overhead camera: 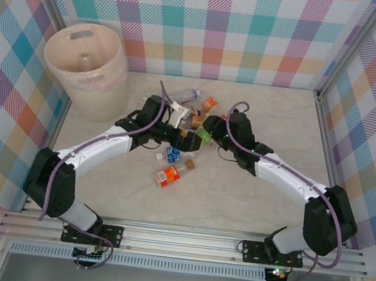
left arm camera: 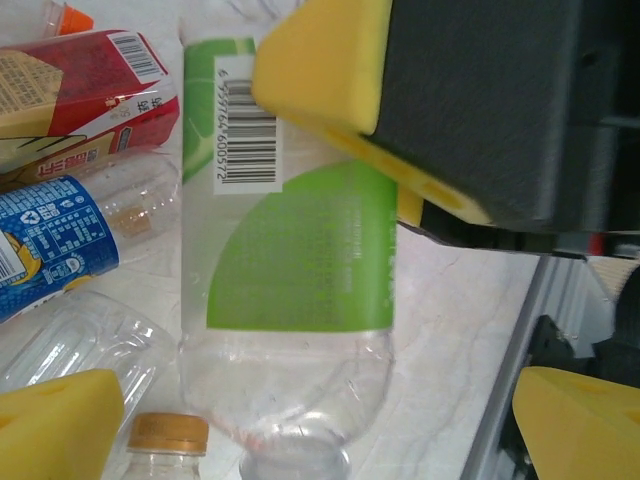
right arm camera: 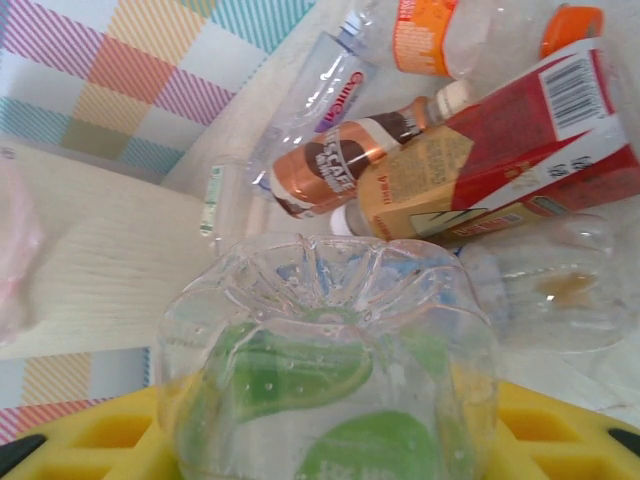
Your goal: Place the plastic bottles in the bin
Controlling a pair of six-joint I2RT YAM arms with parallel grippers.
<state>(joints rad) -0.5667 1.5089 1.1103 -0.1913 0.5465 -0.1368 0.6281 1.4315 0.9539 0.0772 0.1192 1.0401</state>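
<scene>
right of the bin (overhead camera: 103, 96), mid table (overhead camera: 234, 208): plastic bottles (overhead camera: 209, 104) in a loose pile, none touching the bin. an orange-label bottle (overhead camera: 168, 175) lies apart, further from the bin than the pile. right tool (right arm camera: 330, 440) is clamped on the green-label bottle (right arm camera: 330, 340) at the pile's edge away from the bin. left tool (left arm camera: 315, 425) is spread wide, hovering over that same bottle, holding nothing.

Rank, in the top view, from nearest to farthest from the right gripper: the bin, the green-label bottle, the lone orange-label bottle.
1. Green-label bottle, in the right gripper.
2. Orange-label bottle, toward the arm bases.
3. Bin, far left corner.
</scene>
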